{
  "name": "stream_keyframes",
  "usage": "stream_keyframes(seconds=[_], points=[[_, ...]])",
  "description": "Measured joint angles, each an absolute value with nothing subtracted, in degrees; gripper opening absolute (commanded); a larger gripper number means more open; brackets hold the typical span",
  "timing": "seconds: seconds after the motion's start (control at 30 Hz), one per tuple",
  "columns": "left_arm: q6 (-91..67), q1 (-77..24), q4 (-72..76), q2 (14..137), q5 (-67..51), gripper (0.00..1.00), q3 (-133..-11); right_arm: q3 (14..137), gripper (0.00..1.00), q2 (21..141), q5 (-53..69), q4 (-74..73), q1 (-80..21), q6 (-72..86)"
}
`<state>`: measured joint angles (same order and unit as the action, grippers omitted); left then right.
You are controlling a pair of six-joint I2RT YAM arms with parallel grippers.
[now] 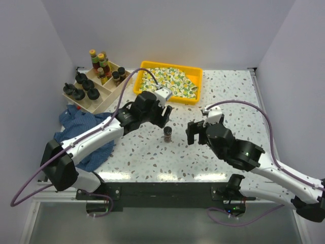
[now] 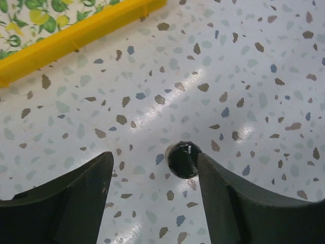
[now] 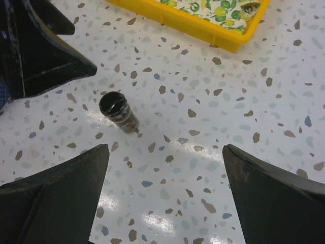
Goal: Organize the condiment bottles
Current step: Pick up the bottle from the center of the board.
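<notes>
Right gripper (image 3: 162, 203): jaws wide, empty, at 3 o'clock of the spice jar (image 3: 119, 112). The jar stands upright and alone at the centre of the table (image 1: 228, 101). Left gripper (image 2: 152, 198): over the jar, jaws apart and not gripping. Its wrist view shows only the black cap, just beside one finger. Blue cloth (image 1: 84, 134) at 9 o'clock. Yellow tray (image 1: 172, 65) at 12 o'clock. Only the top view shows the wooden box (image 1: 112, 92) at 10 o'clock, holding the other bottles (image 1: 101, 66).
</notes>
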<state>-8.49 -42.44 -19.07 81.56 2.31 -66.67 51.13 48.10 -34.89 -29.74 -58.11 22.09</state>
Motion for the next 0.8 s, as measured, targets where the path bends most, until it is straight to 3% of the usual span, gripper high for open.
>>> stream_keyframes(seconds=[0.1, 0.33, 0.8], points=[[-8.8, -46.3, -21.5, 83.1, 2.4, 0.59, -67.0, 49.1, 0.99, 42.4, -36.9, -31.4, -58.1, 22.0], [-9.5, -49.9, -26.1, 89.0, 4.0, 0.64, -68.8, 45.2, 0.99, 33.1, -40.8, -33.0, -58.1, 21.8], [-9.5, -50.9, -27.2, 95.6, 6.2, 0.63, -70.7, 44.6, 0.99, 33.1, -42.3, -33.5, -58.1, 21.8]])
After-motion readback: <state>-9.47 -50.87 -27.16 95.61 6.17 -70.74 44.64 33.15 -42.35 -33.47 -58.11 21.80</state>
